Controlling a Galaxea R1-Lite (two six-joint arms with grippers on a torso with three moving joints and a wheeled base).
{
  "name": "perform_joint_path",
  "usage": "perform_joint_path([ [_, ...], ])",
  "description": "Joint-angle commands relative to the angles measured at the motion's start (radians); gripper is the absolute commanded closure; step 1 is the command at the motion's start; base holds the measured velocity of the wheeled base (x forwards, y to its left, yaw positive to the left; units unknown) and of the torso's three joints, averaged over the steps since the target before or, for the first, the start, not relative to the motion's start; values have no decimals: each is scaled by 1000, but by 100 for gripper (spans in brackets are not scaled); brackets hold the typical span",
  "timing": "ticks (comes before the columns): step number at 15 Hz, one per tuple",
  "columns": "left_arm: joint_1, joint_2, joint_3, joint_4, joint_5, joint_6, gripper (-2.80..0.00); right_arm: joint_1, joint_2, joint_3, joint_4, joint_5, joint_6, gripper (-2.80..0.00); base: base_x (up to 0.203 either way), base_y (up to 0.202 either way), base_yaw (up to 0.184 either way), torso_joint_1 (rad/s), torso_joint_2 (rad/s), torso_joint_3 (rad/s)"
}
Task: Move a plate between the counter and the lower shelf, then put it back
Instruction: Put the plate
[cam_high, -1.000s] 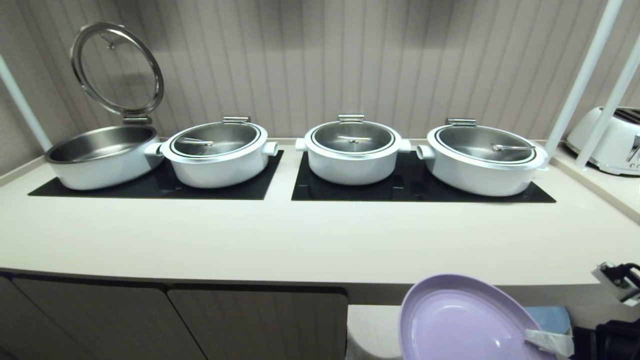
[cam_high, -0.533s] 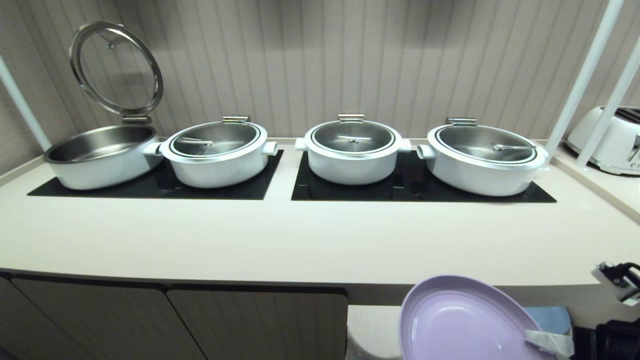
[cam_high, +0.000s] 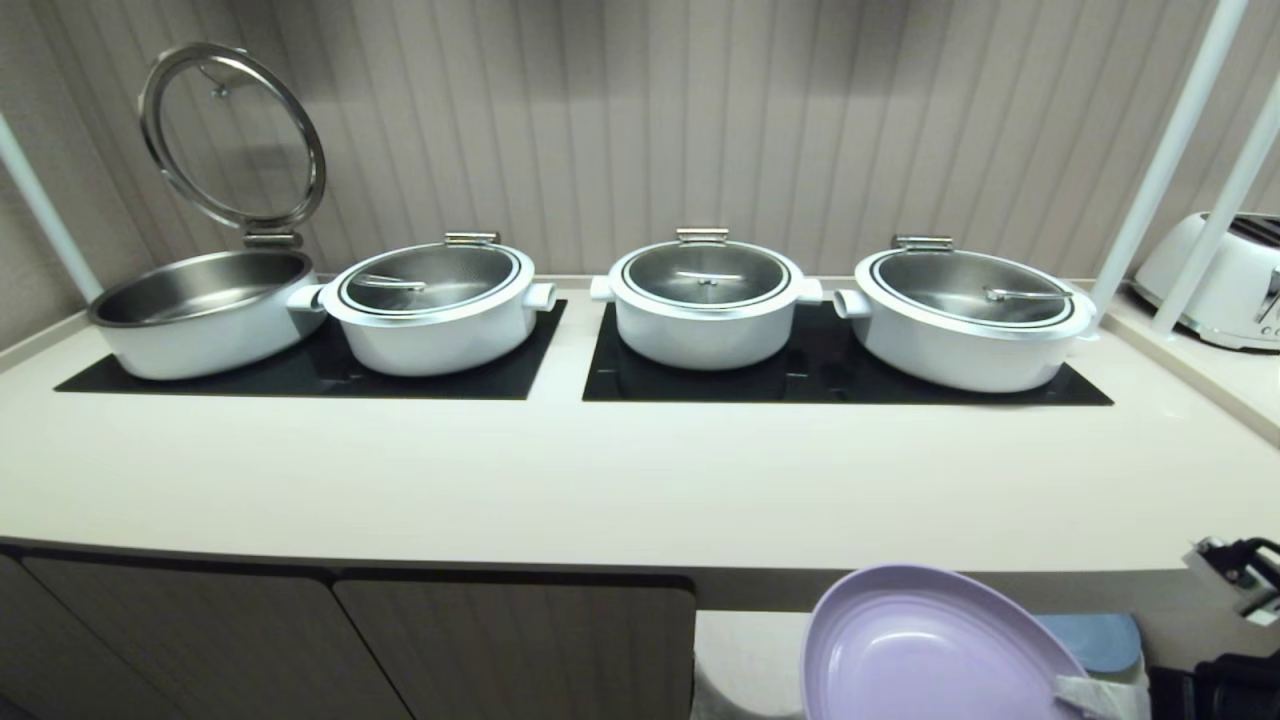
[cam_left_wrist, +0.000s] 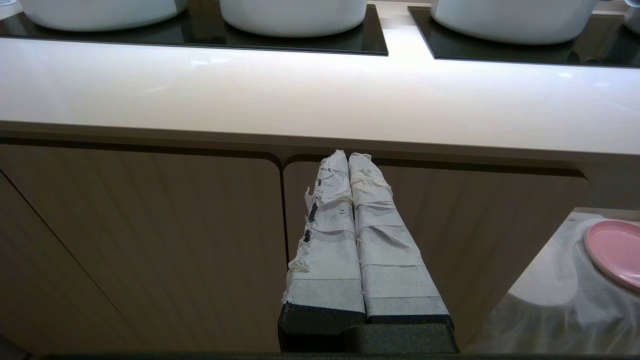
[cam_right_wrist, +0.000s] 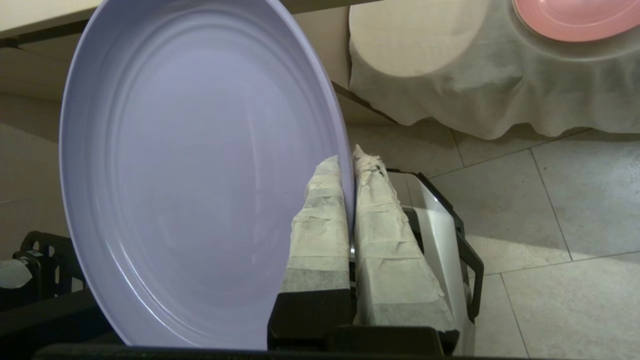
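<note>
Plate (cam_high: 930, 650) is cut off at the frame bottom in the head view, so only part shows. Plain matte lilac, low rim, no writing. Right gripper (cam_right_wrist: 348, 165) is clamped on its rim, holding it below the counter (cam_high: 600, 480) edge. Left gripper (cam_left_wrist: 348, 160) is closed, empty, parked by the cabinet doors (cam_left_wrist: 150, 240).

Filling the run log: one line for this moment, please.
right gripper: shut on lilac plate rim, below counter front edge | left gripper: shut, empty, parked at cabinet doors | pink plate: on lower shelf
</note>
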Motion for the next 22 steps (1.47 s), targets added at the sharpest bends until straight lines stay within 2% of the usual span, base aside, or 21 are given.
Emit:
perform_joint_path([
  [1,0,1,0,0,0,-1,0,-1,1,4,0,3,2,0,0,0,0,0,0,0],
  [16,0,1,0,0,0,-1,0,-9,-4,23,-2,1,2,0,0,0,0,0,0,0],
  [22,1,1,0,0,0,1,0,-7,-3,24,0,3,3,0,-1,-155,-3,0,2,1],
])
